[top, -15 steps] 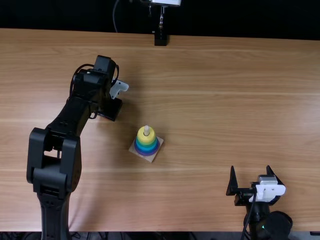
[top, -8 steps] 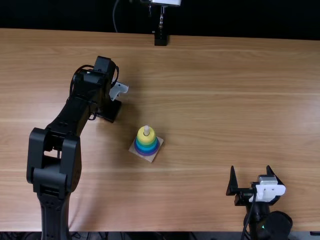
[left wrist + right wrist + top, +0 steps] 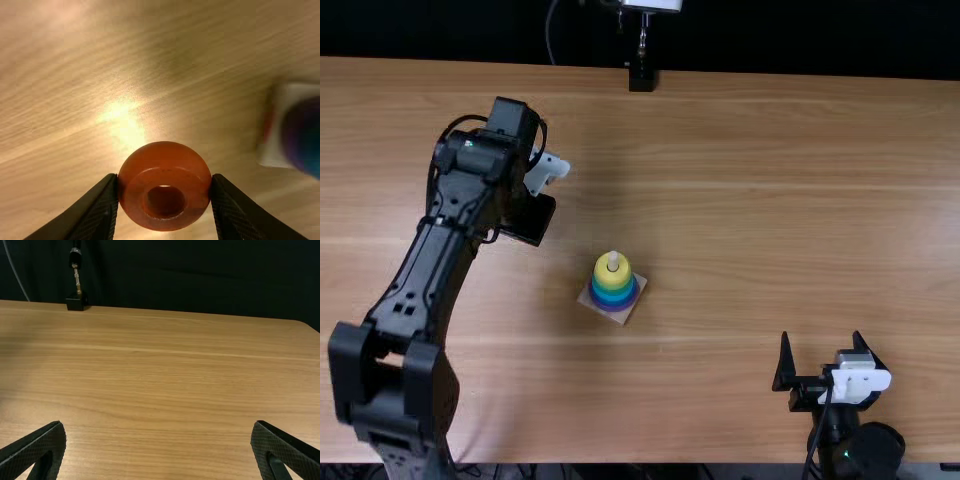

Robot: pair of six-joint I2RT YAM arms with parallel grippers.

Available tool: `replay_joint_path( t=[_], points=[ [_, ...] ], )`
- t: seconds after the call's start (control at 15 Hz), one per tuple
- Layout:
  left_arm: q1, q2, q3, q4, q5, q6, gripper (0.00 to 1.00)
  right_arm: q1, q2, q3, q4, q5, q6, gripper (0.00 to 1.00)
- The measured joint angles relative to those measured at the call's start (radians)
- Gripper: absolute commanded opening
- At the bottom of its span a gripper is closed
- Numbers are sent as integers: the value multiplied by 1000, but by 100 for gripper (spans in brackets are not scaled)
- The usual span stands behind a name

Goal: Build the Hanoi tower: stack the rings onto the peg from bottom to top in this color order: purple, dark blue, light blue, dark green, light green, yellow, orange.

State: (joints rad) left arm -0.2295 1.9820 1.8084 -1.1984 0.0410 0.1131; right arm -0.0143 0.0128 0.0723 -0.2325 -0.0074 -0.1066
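In the top view my left gripper (image 3: 527, 218) is over the left part of the table, up and left of the ring tower (image 3: 612, 281). The tower's peg (image 3: 613, 259) rises from a square wooden base, with yellow uppermost, then green-blue rings and purple lowest. The left wrist view has the orange ring (image 3: 165, 186) pinched between the two fingers of my left gripper (image 3: 165, 195), its hole visible; the blurred tower (image 3: 306, 135) stands off to one side. My right gripper (image 3: 822, 350) rests near the table's near edge, its fingers wide apart; in the right wrist view nothing is between the right gripper's fingers (image 3: 158, 440).
A black stand (image 3: 641, 79) is at the table's far edge, with a cable beside it. The wooden table (image 3: 740, 220) extends around the tower. The left arm's links lie along the table's left side.
The left arm's elbow has swung leftward, and its wrist has shifted slightly left and toward the far side. The tower and the right arm are unmoved.
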Motion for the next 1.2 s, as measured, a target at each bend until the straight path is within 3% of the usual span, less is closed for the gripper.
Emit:
replay_joint_path(
  t=[0.2,0.33,0.67,1.2],
  points=[
    [-34,-111,-77,5,107,-100,0,0,0,0,0,0,0,100],
    [-63,-162,-115,1,135,-148,0,0,0,0,0,0,0,100],
    [-158,-221,-76,-105,151,-220,0,0,0,0,0,1,0,100],
    [-205,-191,160,-192,153,-233,0,0,0,0,1,0,0,100]
  ],
)
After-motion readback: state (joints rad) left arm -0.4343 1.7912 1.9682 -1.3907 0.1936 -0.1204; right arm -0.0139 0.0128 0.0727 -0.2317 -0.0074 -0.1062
